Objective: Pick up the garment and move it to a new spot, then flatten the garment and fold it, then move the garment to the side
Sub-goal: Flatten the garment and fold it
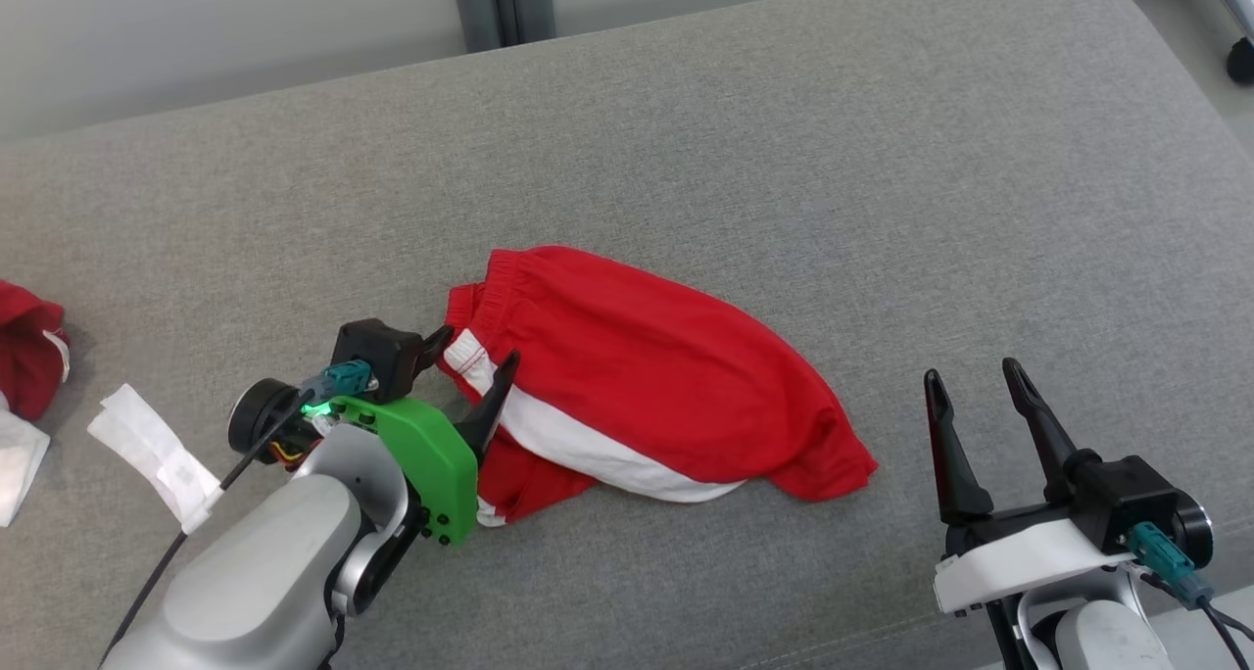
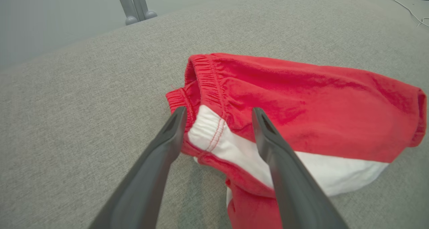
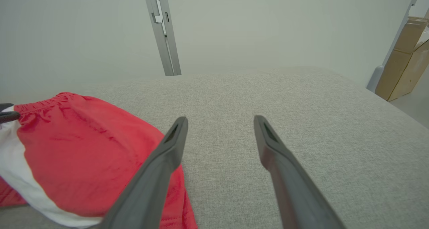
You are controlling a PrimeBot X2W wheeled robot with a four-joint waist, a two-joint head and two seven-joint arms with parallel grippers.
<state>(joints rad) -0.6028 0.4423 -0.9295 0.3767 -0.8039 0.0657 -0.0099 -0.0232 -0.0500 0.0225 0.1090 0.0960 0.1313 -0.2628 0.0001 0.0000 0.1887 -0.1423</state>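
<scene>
- We count one garment (image 1: 647,376), two hands, and one other red cloth (image 1: 27,347) at left.
- Garment: crumpled red shorts with a white stripe, central on the grey fabric surface (image 1: 784,161).
- Left hand (image 1: 477,349) is spread astride its waistband; right hand (image 1: 972,371) is spread, well apart.

Item: red lightweight-fabric shorts (image 1: 647,376), centre of the head view, slightly left of middle. They lie loosely bunched, not spread flat. The long axis runs from upper left to lower right of the frame. The gathered elastic waistband (image 2: 206,78) is at the upper-left end, partly turned over on itself. A broad white stripe (image 1: 588,450) follows the lower edge, with red stitching near the waistband. The leg hem (image 1: 833,474) at lower right is creased. More red cloth is tucked under the stripe at lower left.
</scene>
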